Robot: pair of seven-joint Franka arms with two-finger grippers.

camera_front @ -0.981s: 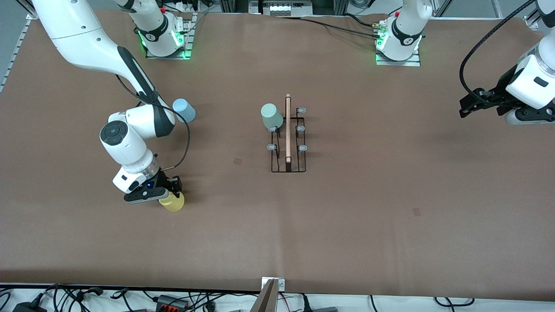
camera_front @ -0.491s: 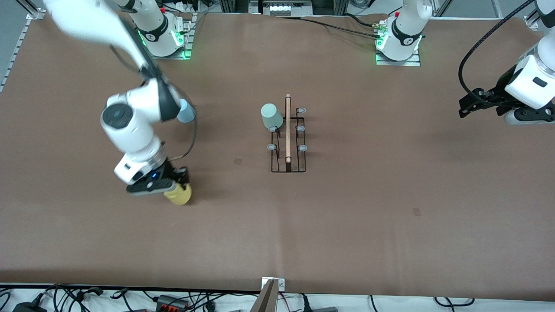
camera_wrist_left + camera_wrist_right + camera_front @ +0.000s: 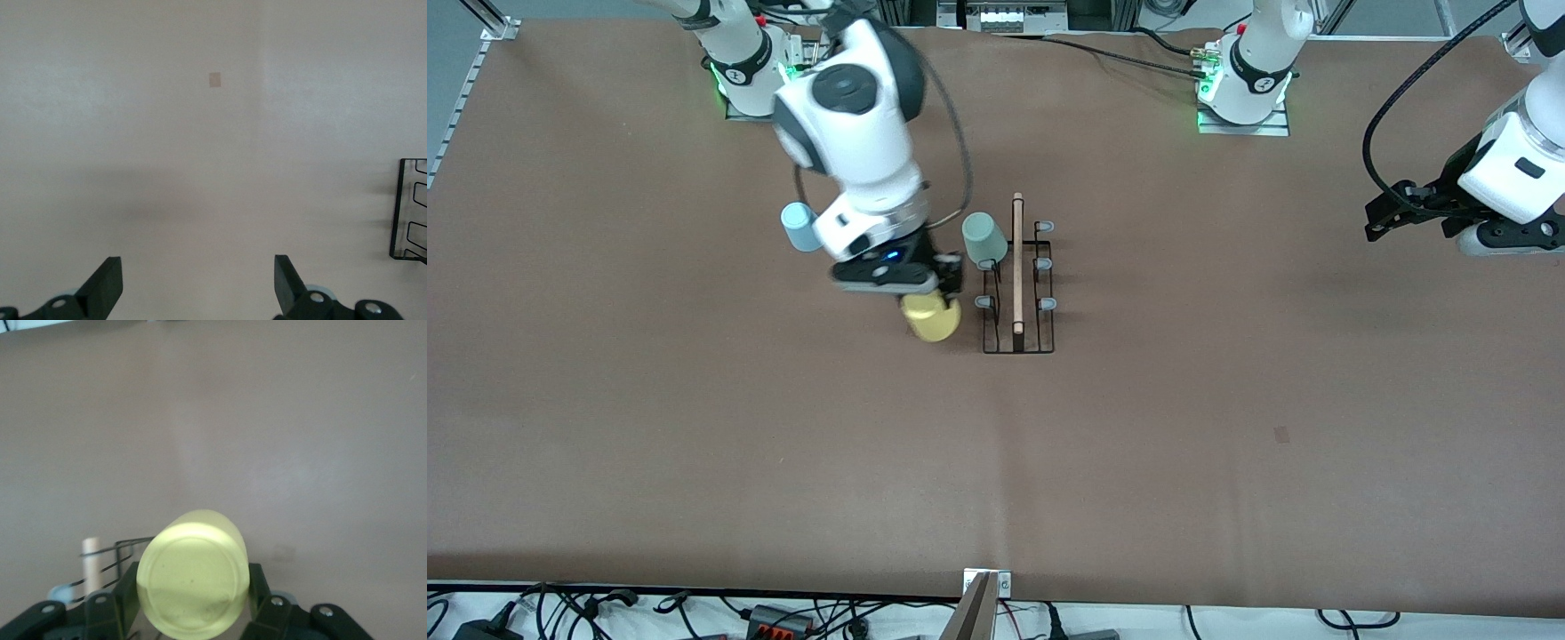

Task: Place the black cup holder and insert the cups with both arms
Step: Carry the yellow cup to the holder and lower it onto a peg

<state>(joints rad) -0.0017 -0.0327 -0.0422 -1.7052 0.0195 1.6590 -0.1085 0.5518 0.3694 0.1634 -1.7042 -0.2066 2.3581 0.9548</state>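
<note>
right gripper (image 3: 929, 289) clenches the yellow cup (image 3: 931, 318) at frame centre beside the black cup holder (image 3: 1017, 302), probably lining up a peg; left gripper (image 3: 1392, 213), jaws spread, waits at the right edge.

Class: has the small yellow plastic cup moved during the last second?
Yes. Held in the right hand, the yellow plastic cup travelled toward the black wire cup holder, now beside it.

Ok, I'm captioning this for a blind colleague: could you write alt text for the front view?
The right gripper, shut on the yellow cup, holds it beside the black cup holder mid-table, where a grey-green cup already sits. A light blue cup stands toward the right arm's end; the left gripper waits open at the table's edge.
</note>
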